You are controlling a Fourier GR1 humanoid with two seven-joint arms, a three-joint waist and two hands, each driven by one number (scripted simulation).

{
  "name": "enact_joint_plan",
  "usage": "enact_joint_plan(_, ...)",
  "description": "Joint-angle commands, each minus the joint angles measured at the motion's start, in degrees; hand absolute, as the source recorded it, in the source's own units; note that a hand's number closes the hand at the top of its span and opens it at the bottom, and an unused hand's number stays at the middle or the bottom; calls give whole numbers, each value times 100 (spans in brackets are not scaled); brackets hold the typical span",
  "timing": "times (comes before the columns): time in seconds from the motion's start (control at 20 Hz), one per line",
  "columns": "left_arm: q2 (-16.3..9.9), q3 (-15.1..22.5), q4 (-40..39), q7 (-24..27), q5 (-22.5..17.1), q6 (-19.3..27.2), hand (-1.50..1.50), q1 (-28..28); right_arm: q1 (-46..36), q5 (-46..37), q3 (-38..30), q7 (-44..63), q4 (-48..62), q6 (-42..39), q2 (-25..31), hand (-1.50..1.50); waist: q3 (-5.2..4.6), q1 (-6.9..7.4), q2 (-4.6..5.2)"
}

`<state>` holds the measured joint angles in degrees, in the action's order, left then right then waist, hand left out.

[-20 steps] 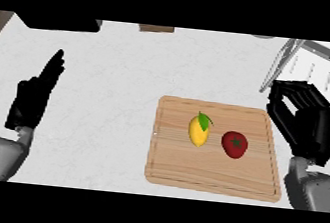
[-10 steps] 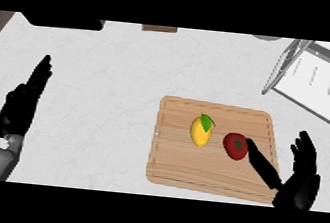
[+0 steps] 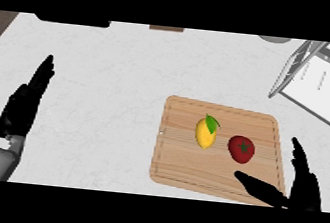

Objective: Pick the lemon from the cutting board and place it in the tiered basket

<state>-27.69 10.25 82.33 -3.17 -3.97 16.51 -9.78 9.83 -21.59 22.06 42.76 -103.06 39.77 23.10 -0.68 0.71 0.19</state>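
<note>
**Desk:** Where do we stand on the task?

**Me:** Nothing done yet, as I judge it. The lemon [image 3: 206, 132] lies on the cutting board [image 3: 185, 165], left of a red tomato-like fruit [image 3: 241, 149] — untouched. The grasp, the lift and the carry to the tiered basket [image 3: 315, 80] are all left. The basket sits up and to the right of the board, well apart from it.

**Desk:** Surface and room?

**Me:** Pale, faintly marbled counter [image 3: 112, 78]; the board lies on it. Some dark shapes at the far edge, beyond the board — I can't tell what they are.

**Desk:** Hands?

**Me:** My right hand [image 3: 294, 189] is at the board's lower right corner, fingers straight and spread from the thumb, holding nothing, near the red fruit but not on the lemon. My left hand [image 3: 23, 107] rests well left of the board, fingers straight, empty.
</note>
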Motion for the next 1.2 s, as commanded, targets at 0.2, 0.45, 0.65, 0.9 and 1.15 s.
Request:
enact_joint_plan(0.2,-54,-15,150,-314,2,-129,0,-234,-1846,-773,-142,3498,-477,-1652,269,-150,35,113,-14)
enact_joint_plan(0.45,125,63,-49,123,112,-86,0,131,-2443,-662,-112,4227,-148,-2226,-317,-150,42,109,-11)
enact_joint_plan(0.65,36,-103,-124,-24,86,-132,0,-136,-2698,-477,-329,4243,368,-2594,-586,-150,47,29,-3)
enact_joint_plan(0.9,33,-189,27,154,-29,-237,0,173,-2994,-754,-306,4248,1012,-2806,-1088,-150,45,62,-25)
enact_joint_plan(1.15,191,-118,20,93,156,-81,0,120,-2962,-1172,-259,4248,1241,-2966,-1597,-150,51,-32,-38)
